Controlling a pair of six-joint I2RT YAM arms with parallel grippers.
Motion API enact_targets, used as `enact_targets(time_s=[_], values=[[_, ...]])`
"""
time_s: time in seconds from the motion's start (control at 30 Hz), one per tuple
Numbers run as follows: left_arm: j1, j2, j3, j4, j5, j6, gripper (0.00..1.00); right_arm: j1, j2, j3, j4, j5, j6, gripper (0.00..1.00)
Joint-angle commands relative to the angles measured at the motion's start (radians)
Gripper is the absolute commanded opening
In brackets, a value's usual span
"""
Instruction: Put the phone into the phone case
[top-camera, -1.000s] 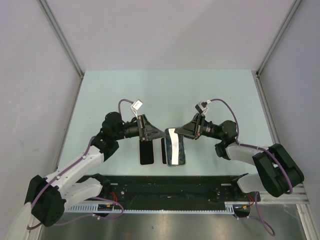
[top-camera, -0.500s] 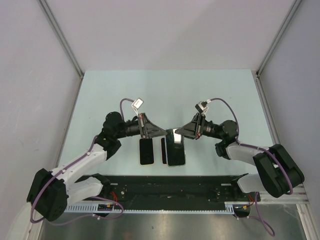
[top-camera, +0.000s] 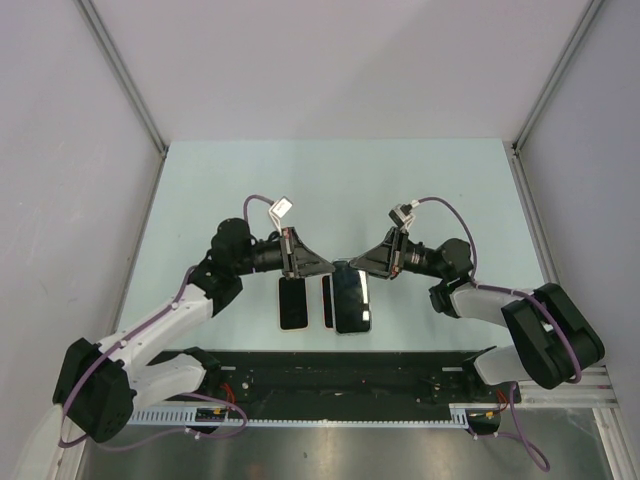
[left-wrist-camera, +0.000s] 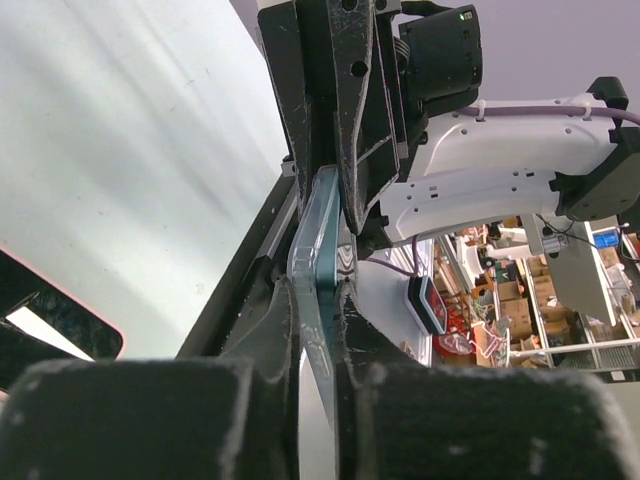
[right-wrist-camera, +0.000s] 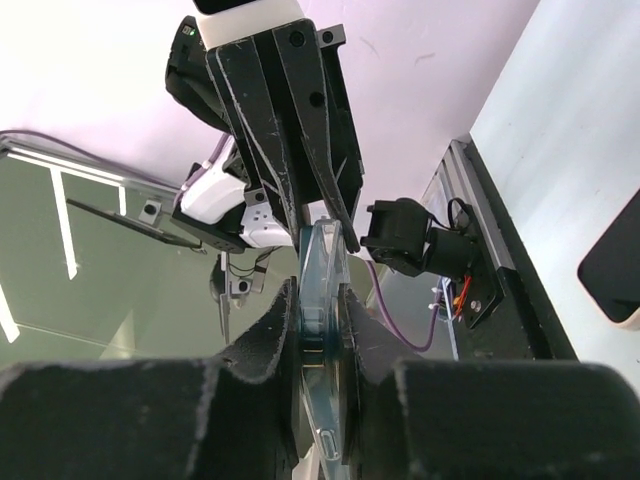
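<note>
The left gripper (top-camera: 326, 266) is closing tight on the far end of the clear phone case (top-camera: 351, 300), coming at it from 9 o'clock. Its wrist camera is showing the thin case edge-on, squeezed between both pads. Another dark device is lying flat on the table (top-camera: 200, 190) just to the 9 o'clock side of the case, apart from it and with neither arm touching it. The right gripper (top-camera: 356, 263) is clamping the same far end of the case from 3 o'clock, so the two sets of fingers are meeting almost tip to tip.

By the look of it, the job is sitting at a later stage: the case is being held, with the phone already inside it.

From above, the case is reading dark with the phone inside it. A narrow dark strip (top-camera: 326, 300) between that device and the case is one more device lying on the table, partly hidden by the case. I cannot tell whether the near end of the case is resting on the table.
</note>
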Motion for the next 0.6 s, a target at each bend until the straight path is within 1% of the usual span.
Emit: enact_targets(time_s=[0.0,0.03,0.07,0.17,0.27,0.33,0.5,0.57], values=[[-0.007,-0.008,0.033,-0.023,-0.024,0.062,0.29,-0.015,-0.019,0.045,0.315,0.004,0.061,0.00],[-0.008,-0.014,0.024,-0.020,-0.024,0.056,0.36,-0.021,-0.025,0.045,0.314,0.007,0.059,0.00],[-0.008,-0.018,0.017,-0.014,-0.024,0.036,0.49,-0.026,-0.036,0.045,0.315,0.010,0.061,0.00],[-0.014,-0.037,-0.025,0.061,-0.013,-0.014,0.62,-0.044,-0.045,0.045,0.314,0.018,0.066,0.00],[-0.039,-0.035,-0.040,0.084,-0.011,-0.034,0.67,-0.056,-0.047,0.045,0.314,0.026,0.069,0.00],[-0.053,-0.018,-0.040,0.096,-0.011,-0.044,0.68,-0.058,-0.045,0.045,0.314,0.030,0.069,0.00],[-0.112,0.035,-0.031,0.113,-0.008,-0.059,0.66,-0.067,-0.045,0.045,0.314,0.039,0.072,0.00],[-0.135,0.055,-0.029,0.116,-0.016,-0.054,0.63,-0.073,-0.045,0.043,0.314,0.038,0.072,0.00]])
